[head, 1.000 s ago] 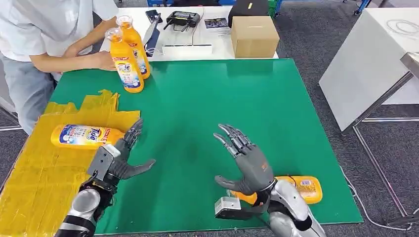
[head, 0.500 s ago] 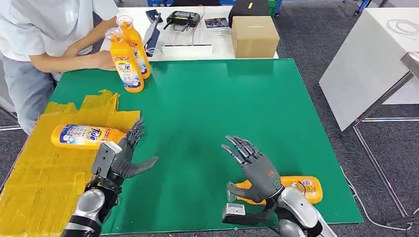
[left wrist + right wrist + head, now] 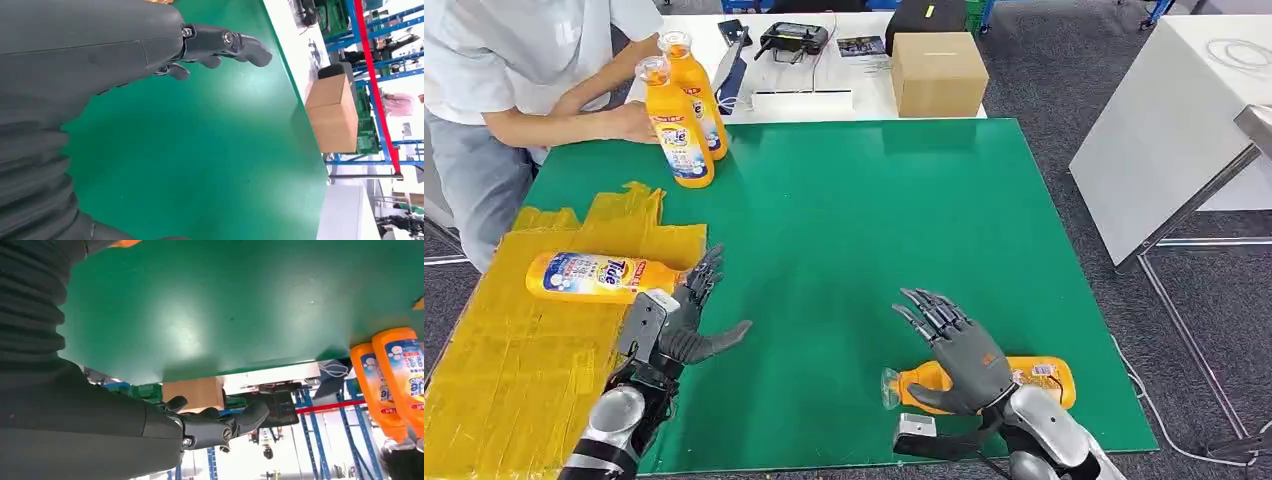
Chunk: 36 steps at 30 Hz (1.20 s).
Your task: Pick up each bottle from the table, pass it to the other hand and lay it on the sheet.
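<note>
- Evidently right hand [image 3: 959, 350], fingers spread and empty, hovered over lying bottle [image 3: 1034, 380] at lower right, likely to grasp it.
- Left hand [image 3: 674, 320] was spread, empty, beside sheet [image 3: 504, 350], probably awaiting handover.

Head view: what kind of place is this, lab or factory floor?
Most likely a robotics test lab or data-collection workshop. A green mat laid out as a work surface, blue metal racking behind, and a white bench with a handheld controller and a cardboard box all suggest it.
</note>
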Tool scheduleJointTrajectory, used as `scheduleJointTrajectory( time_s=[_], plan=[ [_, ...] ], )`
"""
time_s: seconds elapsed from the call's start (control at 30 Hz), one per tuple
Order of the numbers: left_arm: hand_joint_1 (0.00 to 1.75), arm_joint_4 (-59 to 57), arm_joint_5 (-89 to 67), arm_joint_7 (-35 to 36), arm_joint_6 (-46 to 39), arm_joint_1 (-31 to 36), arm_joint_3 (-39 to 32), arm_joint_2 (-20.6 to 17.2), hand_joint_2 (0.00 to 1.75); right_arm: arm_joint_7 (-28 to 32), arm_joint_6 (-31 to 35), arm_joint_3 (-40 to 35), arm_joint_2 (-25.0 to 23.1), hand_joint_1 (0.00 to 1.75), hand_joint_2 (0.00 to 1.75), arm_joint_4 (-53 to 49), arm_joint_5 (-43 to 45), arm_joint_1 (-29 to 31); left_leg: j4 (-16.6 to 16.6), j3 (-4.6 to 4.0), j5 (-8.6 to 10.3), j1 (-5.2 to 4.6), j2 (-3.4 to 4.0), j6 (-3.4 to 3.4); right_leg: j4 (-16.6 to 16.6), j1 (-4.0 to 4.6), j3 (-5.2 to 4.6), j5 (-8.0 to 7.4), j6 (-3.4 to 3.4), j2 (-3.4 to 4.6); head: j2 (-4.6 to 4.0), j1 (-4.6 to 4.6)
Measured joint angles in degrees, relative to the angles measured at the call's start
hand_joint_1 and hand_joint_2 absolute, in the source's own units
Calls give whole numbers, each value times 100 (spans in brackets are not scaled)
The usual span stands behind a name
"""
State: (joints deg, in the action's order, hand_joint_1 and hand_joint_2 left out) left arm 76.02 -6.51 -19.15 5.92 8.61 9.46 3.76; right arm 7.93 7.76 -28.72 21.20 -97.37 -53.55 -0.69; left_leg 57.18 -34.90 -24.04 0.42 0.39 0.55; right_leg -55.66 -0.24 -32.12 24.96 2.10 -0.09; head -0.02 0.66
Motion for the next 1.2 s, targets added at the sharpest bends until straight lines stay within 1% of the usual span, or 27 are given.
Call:
scheduleJointTrajectory(
  time_s=[0.23,0.33,0.53,0.73,0.83,0.93,1.2],
  plan=[
    [0,0,0,0,0,-4,0,4,175,0,-9,0,22,0,175,0,4,-1,0,0,0,0,0,0,0,-2,0,0,0,0,0,-2],
    [0,-7,18,0,-7,-3,0,4,175,11,-153,15,37,0,175,13,151,-15,1,0,0,0,-1,0,0,-3,0,0,0,-1,0,-2],
    [0,-83,96,-15,-9,-1,18,7,175,319,-409,206,232,0,175,28,617,-216,1,0,-1,-1,-1,2,1,-3,0,0,0,-1,0,0],
    [0,-230,190,-68,46,80,125,37,175,726,-892,391,547,0,175,37,1065,-418,1,0,-3,-1,-2,4,2,-3,0,0,0,-1,0,0],
    [0,-310,218,-85,48,145,179,52,175,726,-933,485,775,0,175,102,1034,-534,1,-1,-3,-1,-2,5,2,-4,1,0,0,0,0,-2],
    [0,-356,240,-92,46,184,225,52,175,688,-887,559,883,0,175,170,955,-605,2,1,-3,-8,1,5,2,-4,0,-1,1,0,0,0],
    [0,-396,284,-92,37,194,284,55,175,489,-857,623,973,0,175,251,833,-662,1,1,-3,-7,1,5,1,-4,-1,-1,1,1,0,2]
  ],
)
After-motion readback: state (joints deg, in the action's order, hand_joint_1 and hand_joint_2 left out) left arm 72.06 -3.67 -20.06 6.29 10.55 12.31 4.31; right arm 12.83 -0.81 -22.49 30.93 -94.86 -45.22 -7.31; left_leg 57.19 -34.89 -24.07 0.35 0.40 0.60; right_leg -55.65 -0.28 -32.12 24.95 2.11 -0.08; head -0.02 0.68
